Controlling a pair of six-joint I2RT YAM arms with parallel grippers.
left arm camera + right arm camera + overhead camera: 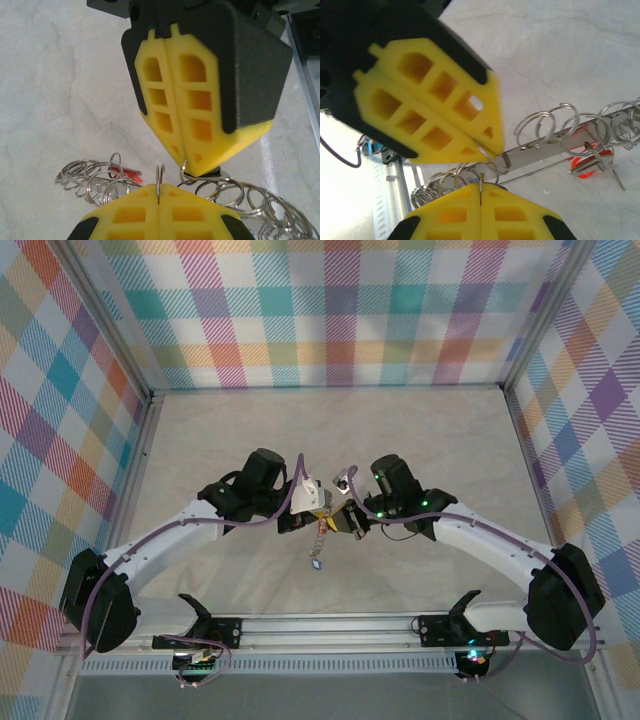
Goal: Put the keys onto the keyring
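Note:
My left gripper (pixel 158 186) is shut on the thin edge of the keyring (pixel 159 175), a silvery split ring that stands upright between its yellow pads. Tip to tip with it, my right gripper (pixel 186 167) is shut on another thin metal ring (pixel 481 180); a small black key head (pixel 210 173) sits just under its tip. The red-headed key (pixel 125 174) hangs among linked silver rings, also visible to the right (pixel 585 162). From above, both grippers (pixel 315 515) (pixel 345 515) meet over mid-table, and a thin chain (pixel 318 540) dangles below them.
A long string of linked silver rings (pixel 240 197) trails to both sides of the grippers, above the pale marbled table (pixel 420 430). A flat metal strip (pixel 550 142) runs through some of the rings. Checked walls (pixel 330 310) enclose the table, and a rail (pixel 330 625) runs along the near edge.

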